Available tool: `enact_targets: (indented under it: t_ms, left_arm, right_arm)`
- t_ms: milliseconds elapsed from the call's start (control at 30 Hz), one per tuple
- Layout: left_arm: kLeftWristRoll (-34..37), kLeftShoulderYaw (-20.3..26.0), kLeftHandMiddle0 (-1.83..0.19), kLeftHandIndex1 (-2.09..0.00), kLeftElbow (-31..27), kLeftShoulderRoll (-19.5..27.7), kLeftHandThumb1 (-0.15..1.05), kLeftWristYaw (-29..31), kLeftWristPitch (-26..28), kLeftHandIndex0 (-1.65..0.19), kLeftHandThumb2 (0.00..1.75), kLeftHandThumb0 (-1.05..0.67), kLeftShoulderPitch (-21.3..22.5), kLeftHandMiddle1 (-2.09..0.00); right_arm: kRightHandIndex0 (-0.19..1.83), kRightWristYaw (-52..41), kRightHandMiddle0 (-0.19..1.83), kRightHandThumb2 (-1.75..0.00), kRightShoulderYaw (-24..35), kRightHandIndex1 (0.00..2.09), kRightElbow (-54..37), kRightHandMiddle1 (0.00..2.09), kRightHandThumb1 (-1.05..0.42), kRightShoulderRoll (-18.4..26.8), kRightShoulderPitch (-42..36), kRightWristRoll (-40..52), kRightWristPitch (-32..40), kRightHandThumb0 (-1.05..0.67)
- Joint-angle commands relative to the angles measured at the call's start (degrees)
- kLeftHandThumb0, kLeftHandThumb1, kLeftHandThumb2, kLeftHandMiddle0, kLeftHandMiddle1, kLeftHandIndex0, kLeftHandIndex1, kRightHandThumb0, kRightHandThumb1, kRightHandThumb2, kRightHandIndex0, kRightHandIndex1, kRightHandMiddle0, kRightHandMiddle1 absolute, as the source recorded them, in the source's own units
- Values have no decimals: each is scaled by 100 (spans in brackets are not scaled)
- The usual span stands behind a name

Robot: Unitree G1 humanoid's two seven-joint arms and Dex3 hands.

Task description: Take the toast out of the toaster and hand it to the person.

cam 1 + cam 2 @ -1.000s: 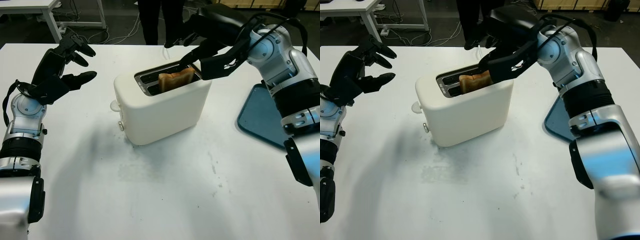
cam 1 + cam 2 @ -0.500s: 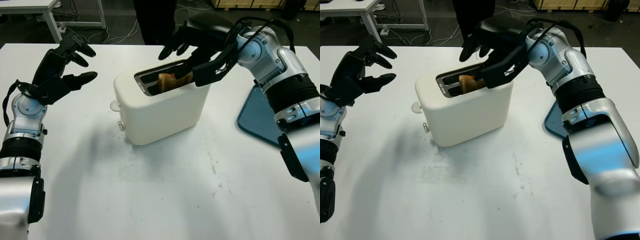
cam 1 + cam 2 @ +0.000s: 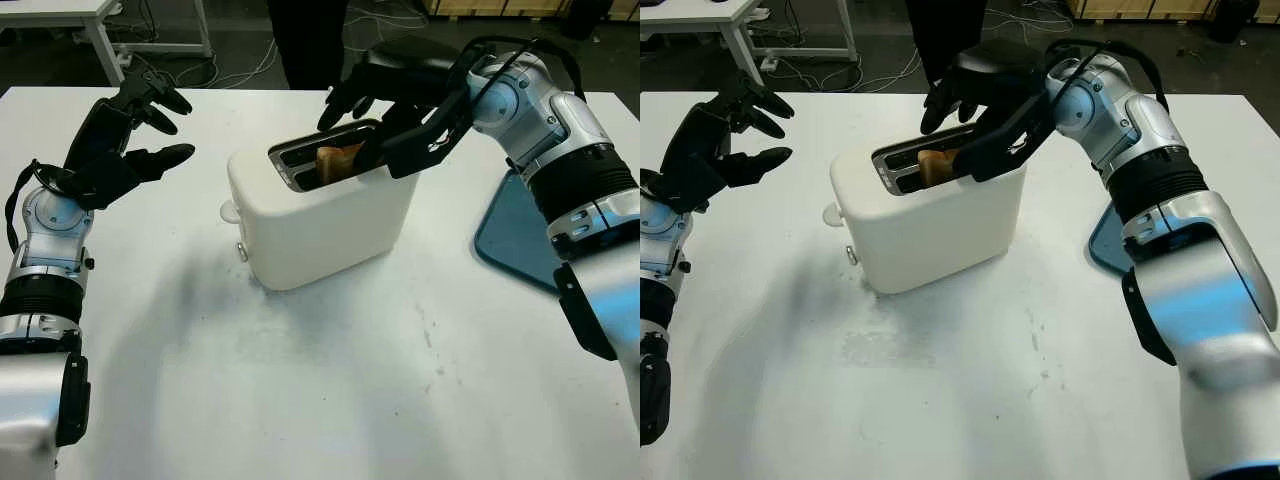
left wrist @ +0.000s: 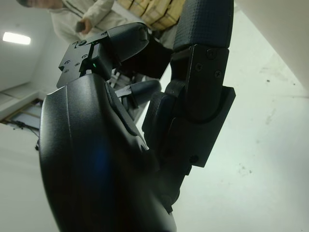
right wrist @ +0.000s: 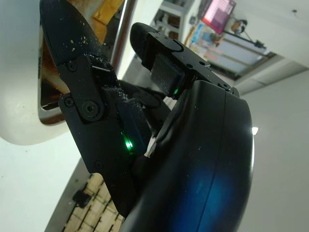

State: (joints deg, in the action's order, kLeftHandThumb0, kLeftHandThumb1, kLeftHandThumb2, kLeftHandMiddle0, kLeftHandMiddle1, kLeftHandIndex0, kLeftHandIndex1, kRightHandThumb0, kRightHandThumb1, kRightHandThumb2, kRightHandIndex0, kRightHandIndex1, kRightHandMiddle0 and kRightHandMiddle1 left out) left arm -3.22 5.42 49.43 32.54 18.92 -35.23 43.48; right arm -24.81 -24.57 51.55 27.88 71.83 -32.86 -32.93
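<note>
White table (image 3: 330,380), toast (image 3: 338,160) in toaster (image 3: 320,215), right hand (image 3: 385,105) fingers (image 3: 405,125) alongside

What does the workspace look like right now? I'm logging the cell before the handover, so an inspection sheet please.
Surface: white table, faint scuff marks near the middle.
Job's things: toast standing in the near slot of the white toaster.
Clutter: blue tray at the table's right edge.
Hands: right hand over the toaster, fingers around the toast's right end, grasp not confirmed; left hand open, raised over the table's far left.
Cables: black cables along the right arm; wires on the floor.
Surroundings: person standing beyond the table.
</note>
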Motion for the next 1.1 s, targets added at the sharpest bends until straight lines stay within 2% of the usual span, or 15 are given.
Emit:
enact_targets:
  t_ms: [0, 233, 467, 600, 667, 767, 833, 933, 1067]
  left_arm:
    - [36, 17, -7, -148, -44, -1, 92, 8, 30, -11, 25, -105, 44, -163]
    - [39, 7, -5, -150, 0, 4, 92, 0, -25, -9, 27, -105, 42, -164]
    - [30, 17, -7, -149, -22, -12, 92, -59, -40, -10, 25, -105, 20, -163]
    - [-3, -2, -6, -149, -15, 1, 92, -80, -18, -10, 27, -105, 25, -163]
    - [2, -2, -6, -149, -30, 4, 92, -77, -17, -10, 27, -105, 16, -163]
    - [16, 6, -6, -149, -44, 10, 92, -67, -2, -10, 26, -105, 6, -163]
    - [-20, -7, -6, -149, -33, 31, 92, -84, -41, -9, 27, -105, 8, -163]
    - [-27, -7, -5, -150, -24, 33, 92, -94, -52, -9, 28, -105, 12, -163]
    - [-18, -9, -5, -150, -10, 33, 92, -79, -60, -8, 29, -105, 25, -164]
  right_arm:
    - [74, 34, 89, 0, -88, 67, 72, 1, -82, -61, 45, -107, -78, -104]
    - [67, 505, 91, 0, -361, 70, 271, 2, -80, -102, -26, -427, -271, -95]
    - [68, 874, 95, 0, -581, 78, 424, 4, -77, -138, -96, -630, -393, -74]
    - [73, 1013, 110, 0, -716, 93, 498, 11, -76, -99, -78, -724, -660, -61]
    - [76, 1166, 120, 0, -856, 103, 466, 25, -80, -31, -42, -920, -832, -54]
    - [81, 1223, 98, 0, -952, 116, 435, 82, -83, 31, -37, -1007, -996, -43]
    - [84, 1148, 90, 0, -954, 121, 413, 93, -83, 63, -65, -966, -1085, -41]
    - [86, 999, 93, 0, -965, 115, 364, 75, -84, 99, -93, -934, -1148, -40]
    - [88, 665, 95, -1, -1051, 118, 266, 67, -87, 122, -113, -998, -991, -40]
